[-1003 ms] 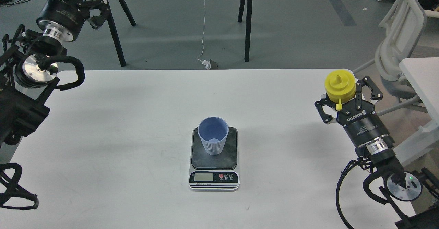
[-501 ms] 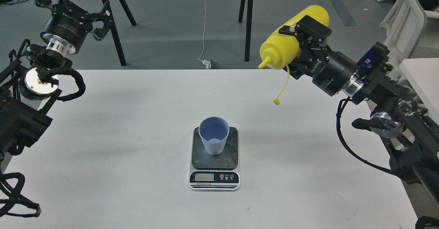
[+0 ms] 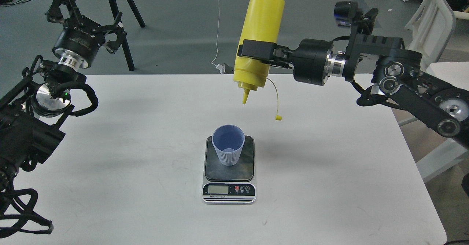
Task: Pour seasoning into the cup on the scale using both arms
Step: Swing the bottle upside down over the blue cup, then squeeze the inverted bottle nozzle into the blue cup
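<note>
The light-blue ribbed cup (image 3: 228,144) stands upright on the dark plate of the scale (image 3: 229,164) at the table's middle. My right gripper (image 3: 256,51) is shut on the yellow seasoning bottle (image 3: 259,36) and holds it upside down, nozzle pointing down, above and slightly behind-right of the cup. The bottle's tethered cap (image 3: 278,117) hangs loose on its strap. My left gripper (image 3: 86,12) is open and empty, raised beyond the table's far left corner.
The white table (image 3: 128,164) carries only the scale and cup. Black trestle legs (image 3: 124,36) and a white cable (image 3: 218,28) are on the floor behind. A white chair (image 3: 436,21) stands at the right.
My right arm has swung left and turned the bottle from lying tilted to nozzle-down, near above the cup. The left arm has shifted slightly right. The cup and scale have not moved.
</note>
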Motion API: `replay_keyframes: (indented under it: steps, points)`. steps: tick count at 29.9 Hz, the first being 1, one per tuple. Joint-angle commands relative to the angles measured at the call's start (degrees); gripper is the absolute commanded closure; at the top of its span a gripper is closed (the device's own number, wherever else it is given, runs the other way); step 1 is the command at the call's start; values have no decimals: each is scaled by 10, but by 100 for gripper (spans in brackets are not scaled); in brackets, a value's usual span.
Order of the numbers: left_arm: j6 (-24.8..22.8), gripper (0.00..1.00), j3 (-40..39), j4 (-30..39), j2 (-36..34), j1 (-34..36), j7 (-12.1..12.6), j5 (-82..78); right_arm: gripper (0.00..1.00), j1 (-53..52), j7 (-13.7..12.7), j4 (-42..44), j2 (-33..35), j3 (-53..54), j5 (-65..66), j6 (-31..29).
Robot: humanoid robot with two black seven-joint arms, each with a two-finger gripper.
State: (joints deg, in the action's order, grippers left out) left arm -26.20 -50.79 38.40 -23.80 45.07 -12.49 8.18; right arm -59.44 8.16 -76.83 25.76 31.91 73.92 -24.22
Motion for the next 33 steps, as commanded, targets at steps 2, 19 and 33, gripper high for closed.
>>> replay_keyframes:
  steps: [2,19,33]
  points:
    - [-2,0,0,0,-3,-3,0,0,68,-31,0,22,-30,-77,73,57]
    - [-10,0,0,0,-7,-4,-2,-1,70,8,0,66,-104,-125,235,165]
    - [-10,0,0,1,-19,-4,-2,-1,70,48,-3,85,-150,-126,288,209]
